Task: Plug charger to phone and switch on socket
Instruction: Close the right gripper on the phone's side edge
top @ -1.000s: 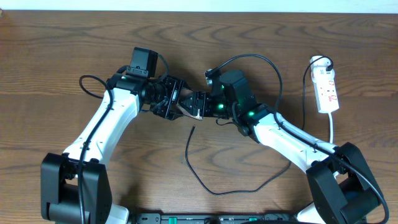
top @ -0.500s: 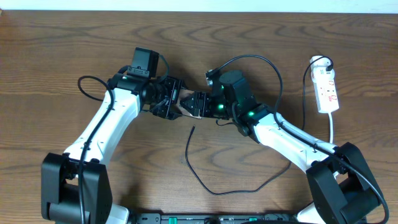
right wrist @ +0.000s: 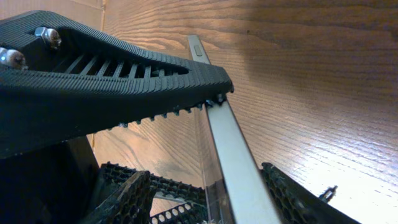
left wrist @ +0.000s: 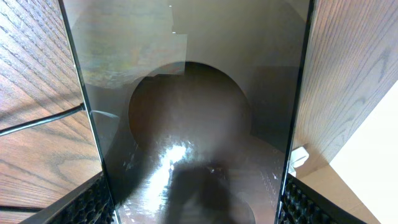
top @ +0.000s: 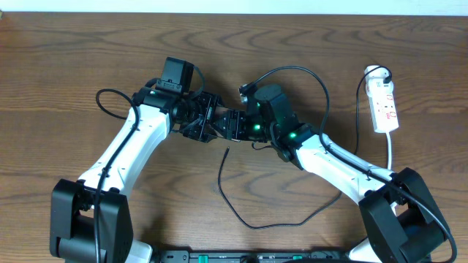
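The phone (left wrist: 199, 93) stands on edge above the table, its glossy dark face filling the left wrist view. My left gripper (left wrist: 196, 208) is shut on it, a pad against each long side. In the right wrist view the phone's silver edge (right wrist: 233, 155) runs between the fingers of my right gripper (right wrist: 208, 190), which is open: the right pad is close against it, with a gap on the left. Both grippers meet at the table's middle (top: 222, 126). The charger's free tip (top: 227, 150) lies just below them, its cable (top: 248, 223) looping toward the front. The socket (top: 385, 106) lies far right.
A black plug (top: 380, 73) sits at the socket's top end and a white cord (top: 391, 153) trails from its lower end. One ribbed finger of the left gripper (right wrist: 124, 74) crosses the top of the right wrist view. A black wire (top: 314, 77) arcs over the right arm.
The left arm has shifted slightly right with the phone. The two grippers have drawn closer together, and the right gripper's jaws have narrowed around the phone's edge.
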`<state>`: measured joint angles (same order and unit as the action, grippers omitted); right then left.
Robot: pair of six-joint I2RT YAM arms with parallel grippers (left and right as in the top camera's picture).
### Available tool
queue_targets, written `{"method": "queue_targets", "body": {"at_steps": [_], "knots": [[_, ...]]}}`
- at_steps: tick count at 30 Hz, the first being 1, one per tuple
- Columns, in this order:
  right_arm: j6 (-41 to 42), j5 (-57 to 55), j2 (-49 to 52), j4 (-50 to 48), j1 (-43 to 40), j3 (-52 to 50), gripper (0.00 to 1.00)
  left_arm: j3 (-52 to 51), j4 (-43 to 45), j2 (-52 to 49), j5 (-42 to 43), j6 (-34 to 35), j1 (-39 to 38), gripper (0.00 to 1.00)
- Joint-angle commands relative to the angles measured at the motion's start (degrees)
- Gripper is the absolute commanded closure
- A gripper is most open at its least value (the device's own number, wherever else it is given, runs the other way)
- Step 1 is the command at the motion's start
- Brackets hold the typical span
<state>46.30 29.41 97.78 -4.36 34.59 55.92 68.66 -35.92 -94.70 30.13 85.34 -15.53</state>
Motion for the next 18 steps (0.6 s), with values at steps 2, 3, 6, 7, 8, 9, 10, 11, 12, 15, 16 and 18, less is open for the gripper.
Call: {"method": "queue_targets", "body": {"at_steps": [2, 3, 6, 7, 8, 9, 10, 11, 12, 15, 16, 18], "knots": [[0.37, -0.81, 0.09, 0.07, 0.76, 0.63, 0.54, 1.79, 0.04, 1.16, 0.44, 0.33, -0.20, 0.93], [0.39, -0.81, 0.09, 0.07, 0.76, 0.63, 0.55, 1.79, 0.02, 1.16, 0.44, 0.33, -0.20, 0.92], [0.39, -0.81, 0.09, 0.07, 0.76, 0.63, 0.60, 1.79, 0.02, 1.16, 0.44, 0.33, -0.20, 0.93], [0.39, -0.81, 0.09, 0.07, 0.76, 0.63, 0.62, 1.79, 0.02, 1.16, 0.44, 0.33, -0.20, 0.92], [0.39, -0.81, 0.09, 0.07, 0.76, 0.63, 0.63, 1.79, 0.04, 1.16, 0.44, 0.33, -0.20, 0.93], [0.39, -0.81, 0.09, 0.07, 0.76, 0.63, 0.64, 1.79, 0.04, 1.16, 0.44, 0.33, -0.20, 0.93], [0.37, -0.81, 0.09, 0.07, 0.76, 0.63, 0.65, 1.79, 0.04, 1.16, 0.44, 0.31, -0.20, 0.93], [0.37, -0.83, 0.09, 0.07, 0.76, 0.63, 0.66, 1.79, 0.02, 1.16, 0.44, 0.31, -0.20, 0.93], [0.37, -0.85, 0.09, 0.07, 0.76, 0.63, 0.66, 1.79, 0.04, 1.16, 0.44, 0.31, -0.20, 0.93], [0.37, -1.03, 0.09, 0.07, 0.76, 0.63, 0.68, 1.79, 0.02, 1.16, 0.46, 0.31, -0.20, 0.93], [0.37, -1.05, 0.09, 0.07, 0.76, 0.63, 0.68, 1.79, 0.02, 1.16, 0.46, 0.31, -0.22, 0.92], [0.37, -1.07, 0.09, 0.07, 0.76, 0.63, 0.70, 1.79, 0.02, 1.16, 0.48, 0.31, -0.33, 0.93]]}}
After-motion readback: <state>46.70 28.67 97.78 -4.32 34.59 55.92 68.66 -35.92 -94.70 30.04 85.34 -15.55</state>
